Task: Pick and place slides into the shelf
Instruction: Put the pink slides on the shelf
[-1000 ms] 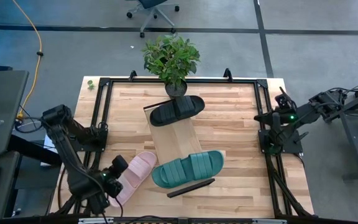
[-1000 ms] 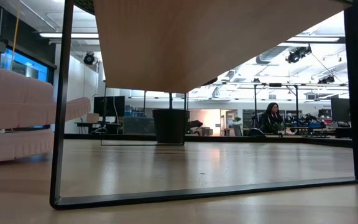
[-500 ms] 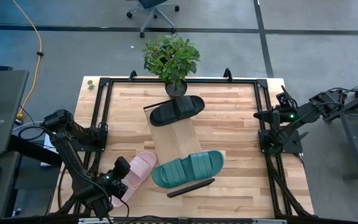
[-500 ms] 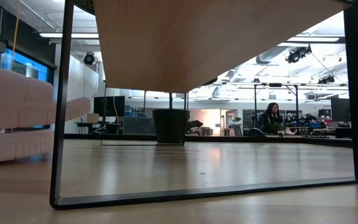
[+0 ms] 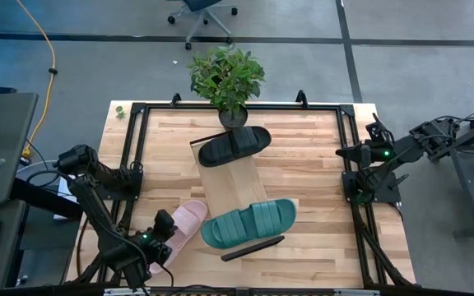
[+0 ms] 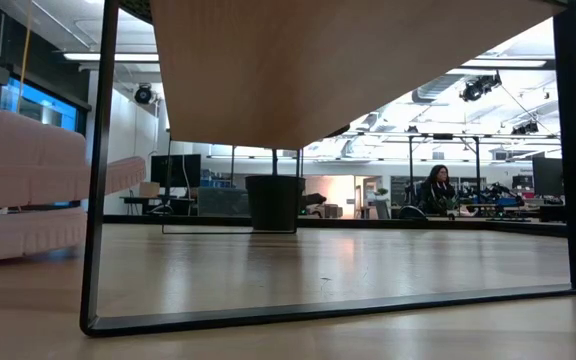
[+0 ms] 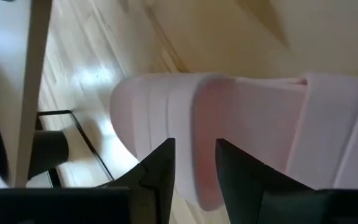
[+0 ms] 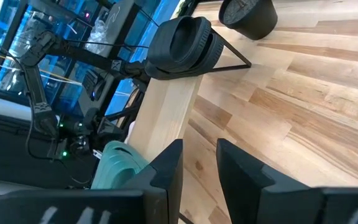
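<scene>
Picking is the step in hand, by my reading: the left gripper [image 5: 161,241] sits at the heel end of the pink slide [image 5: 179,232], which lies on the table [image 5: 319,164] just beside the shelf's [image 5: 230,186] near end, on the left arm's side. In the left wrist view its fingers [image 7: 160,168] stand a little apart with the slide's pink edge [image 7: 229,124] reaching into the gap between them; whether they already pinch it I cannot tell, so I would call them open, closing in on the sandal.

The black slide [image 5: 234,145] already lies across the shelf's far end, close to the potted plant [image 5: 226,78]. The green slide [image 5: 248,222] lies across the shelf's near end, partly overhanging it. That leaves bare plank between the two for the pink one.

The next move likely calls for a firm close on the pink slide, a lift clear of the table, and a carry over the green slide to the shelf's middle.

The right gripper [image 8: 197,168] waits well off to the shelf's right-arm side, at the table's edge, fingers apart and holding nothing.

No brand, label or readable writing shows on anything.
</scene>
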Robot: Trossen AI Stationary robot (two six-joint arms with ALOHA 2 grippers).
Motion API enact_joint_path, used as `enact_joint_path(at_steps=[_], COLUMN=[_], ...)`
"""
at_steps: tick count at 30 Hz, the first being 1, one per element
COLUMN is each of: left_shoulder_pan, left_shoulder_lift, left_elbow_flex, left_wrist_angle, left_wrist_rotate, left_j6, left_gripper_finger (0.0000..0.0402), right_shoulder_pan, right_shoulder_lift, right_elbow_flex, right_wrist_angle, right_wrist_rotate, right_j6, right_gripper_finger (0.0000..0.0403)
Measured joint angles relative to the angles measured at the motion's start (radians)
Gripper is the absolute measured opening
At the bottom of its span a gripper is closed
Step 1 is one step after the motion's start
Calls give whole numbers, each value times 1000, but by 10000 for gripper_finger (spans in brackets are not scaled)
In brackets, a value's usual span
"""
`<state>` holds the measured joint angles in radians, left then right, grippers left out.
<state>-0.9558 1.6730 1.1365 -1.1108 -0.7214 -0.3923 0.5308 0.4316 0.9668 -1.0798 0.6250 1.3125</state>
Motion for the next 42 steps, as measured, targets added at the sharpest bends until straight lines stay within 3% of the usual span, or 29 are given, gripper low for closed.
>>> enact_joint_path(at_steps=[12,18,33,42], left_shoulder_pan=[1,1,79,78], left_shoulder_lift=[-1,-1,-1,-1], left_elbow_flex=[-93,-73,-73,-73], left_wrist_angle=[108,71,67,67], left_wrist_rotate=[-11,-76,-53,-24], left_j6=[2,3,28,29], left_gripper_finger=[103,103,101,21], right_shoulder_pan=[0,0,0,0], right_shoulder_lift=[0,0,0,0], right_elbow_flex=[0,0,0,0], right_wrist_angle=[0,0,1,0], right_wrist_rotate=[0,3,22,22], right_j6=[8,16,16,15], right_gripper_finger=[87,87,87,87])
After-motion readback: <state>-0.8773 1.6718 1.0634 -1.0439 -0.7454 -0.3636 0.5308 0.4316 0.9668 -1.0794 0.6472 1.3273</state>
